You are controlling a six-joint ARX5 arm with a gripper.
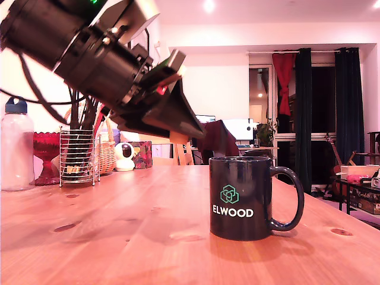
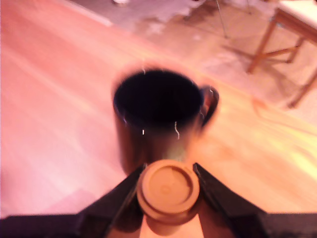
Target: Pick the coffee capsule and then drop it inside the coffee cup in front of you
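The coffee cup (image 1: pixel 240 198), a glossy black mug with white "ELWOOD" lettering and a teal logo, stands upright on the wooden table, handle toward the exterior view's right. My gripper (image 1: pixel 189 132) hangs in the air above and to the exterior view's left of the cup, tilted down toward it. The tan coffee capsule (image 2: pixel 168 189) is clamped between the two black fingers (image 2: pixel 121 194); a sliver of the capsule (image 1: pixel 178 138) shows under the fingertips in the exterior view. In the wrist view the cup (image 2: pixel 157 111) shows its dark open mouth just beyond the capsule, blurred.
At the exterior view's left stand a clear bottle with a blue cap (image 1: pixel 16 145), a red glass (image 1: pixel 46 155), a wire holder (image 1: pixel 79 155), a basket (image 1: pixel 107 155) and a small white astronaut figure. The wooden table (image 1: pixel 119 231) stretches in front. Wooden chair legs (image 2: pixel 277 47) lie beyond the table edge.
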